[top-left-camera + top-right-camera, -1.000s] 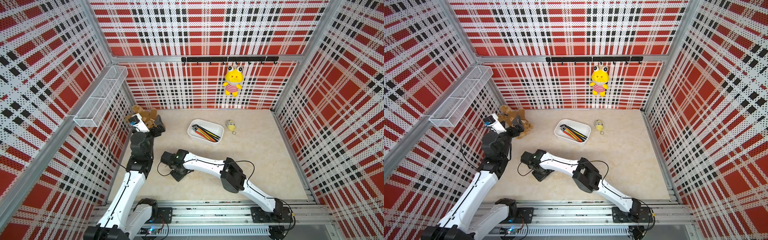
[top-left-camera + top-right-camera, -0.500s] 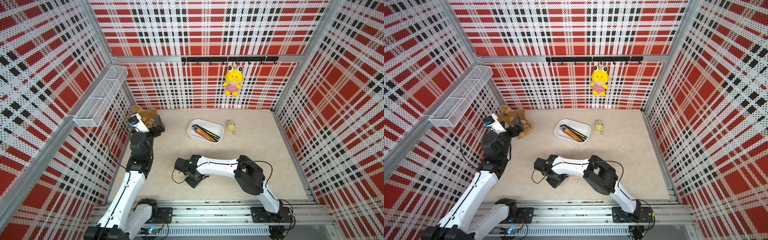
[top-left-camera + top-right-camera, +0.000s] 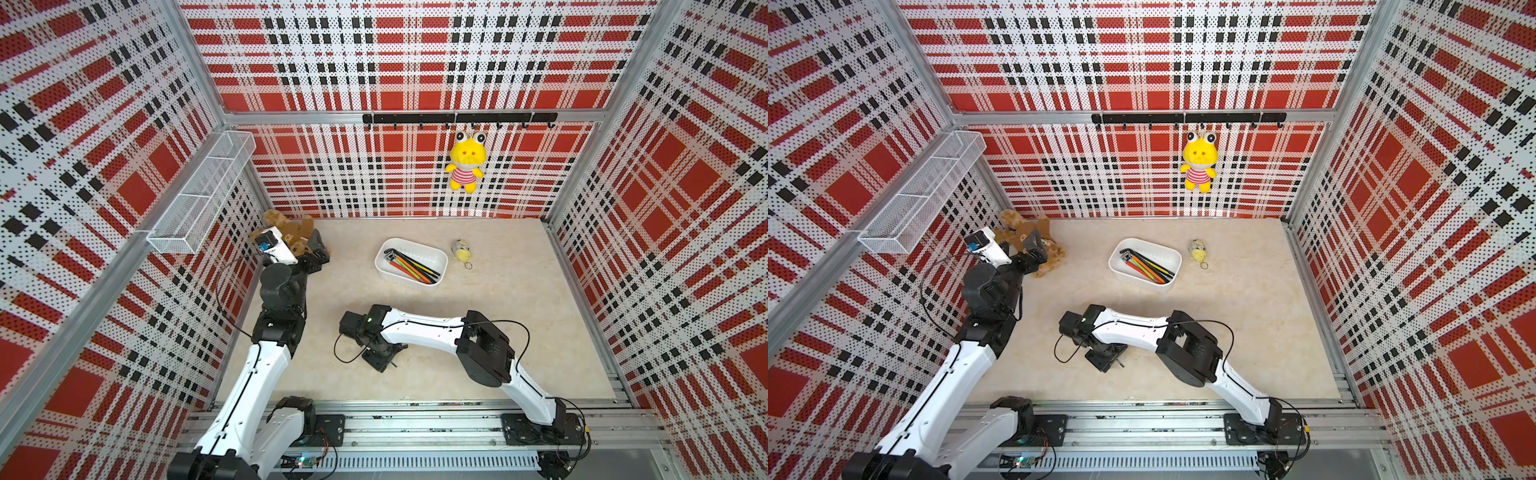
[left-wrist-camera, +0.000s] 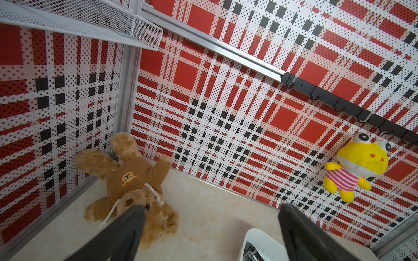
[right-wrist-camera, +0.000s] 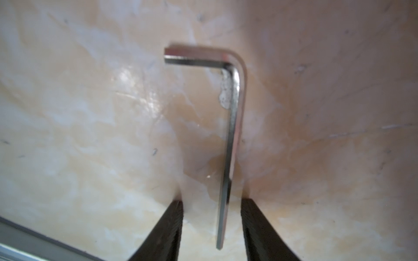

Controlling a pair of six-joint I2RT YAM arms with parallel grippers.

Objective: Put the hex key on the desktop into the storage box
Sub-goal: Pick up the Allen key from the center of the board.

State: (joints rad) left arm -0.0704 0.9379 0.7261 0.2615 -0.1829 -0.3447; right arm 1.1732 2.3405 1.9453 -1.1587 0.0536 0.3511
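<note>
Shallow white plastic storage box (image 3: 432,254) sits mid-frame on the cream marbled desktop (image 3: 498,316) in both top views, small yellow keychain plush (image 3: 461,250) just right of it. Brown teddy bear (image 3: 306,226) left of the box, below-right of the white wire-mesh basket (image 3: 203,195). Yellow frog plush (image 3: 466,164) hangs from black hook rail (image 3: 415,118), upper right of centre. Silver L-shaped hex key (image 5: 230,146) lies on desktop below the box, between the jaws of the black right gripper (image 5: 211,203).

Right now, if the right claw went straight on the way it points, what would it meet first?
Probably the desktop: the right claw points down at it, open jaws either side of the hex key. Height unclear.
</note>
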